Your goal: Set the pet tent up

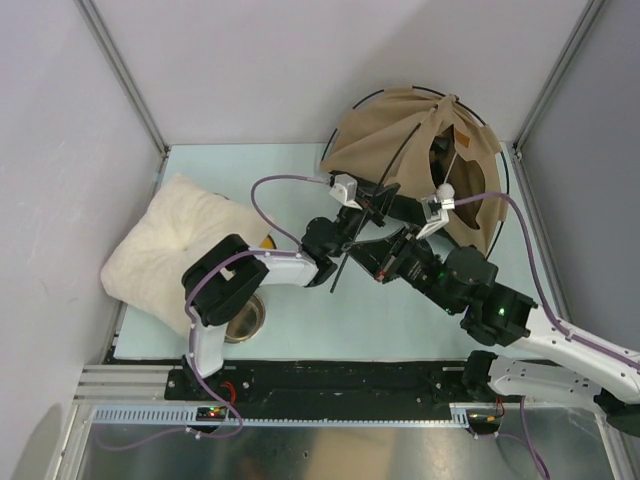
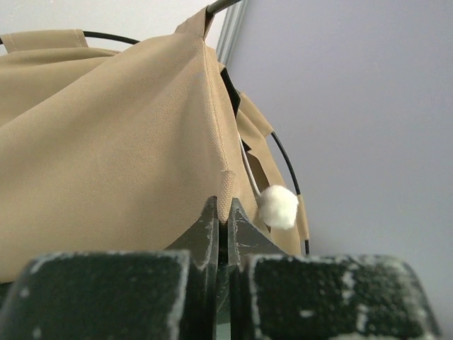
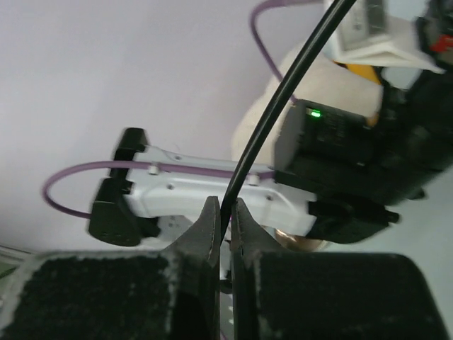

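The tent (image 1: 400, 130) sits crumpled at the counter's (image 1: 330, 320) far right corner, against the walls. The left jaws are clenched on a stitched fabric seam (image 2: 224, 191) of it, just beside the white pom-pom (image 2: 277, 206). The right jaws are clamped on a thin black pole (image 3: 283, 99), probably one of the tent's. A cream pillow (image 1: 170, 250) lies at the left.

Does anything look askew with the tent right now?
Yes. The pet tent slumps in the far right corner, its fabric slack and bunched, and one black pole sticks out bare from the fabric.
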Available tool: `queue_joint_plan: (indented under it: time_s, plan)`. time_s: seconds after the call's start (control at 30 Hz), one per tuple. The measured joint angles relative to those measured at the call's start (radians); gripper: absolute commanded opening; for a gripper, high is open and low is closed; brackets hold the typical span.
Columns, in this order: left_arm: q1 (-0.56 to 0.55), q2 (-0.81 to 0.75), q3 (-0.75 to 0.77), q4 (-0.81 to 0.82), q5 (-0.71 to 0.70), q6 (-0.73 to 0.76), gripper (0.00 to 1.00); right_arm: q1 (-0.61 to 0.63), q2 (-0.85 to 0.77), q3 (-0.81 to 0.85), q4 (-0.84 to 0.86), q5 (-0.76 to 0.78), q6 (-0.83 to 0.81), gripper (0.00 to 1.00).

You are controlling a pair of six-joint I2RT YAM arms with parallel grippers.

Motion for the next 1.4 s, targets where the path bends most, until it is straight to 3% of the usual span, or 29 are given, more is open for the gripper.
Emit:
queue_joint_plan:
  time_s: [0.47,0.77,1.4]
  plan:
    - [0.0,-0.144,-0.267,0.006,0.129,-0.032,0.0,-0.031,-0.077,-0.169,-0.209,0.085,-0.013,0.0]
    - [0.0,-0.325,-0.451,-0.023,0.153,-0.129,0.0,-0.076,-0.15,-0.177,-0.293,0.085,0.038,0.0]
    - [-0.016,-0.684,-0.551,-0.405,0.174,-0.173,0.0,-0.076,-0.065,-0.177,0.001,-0.025,0.022,0.0]
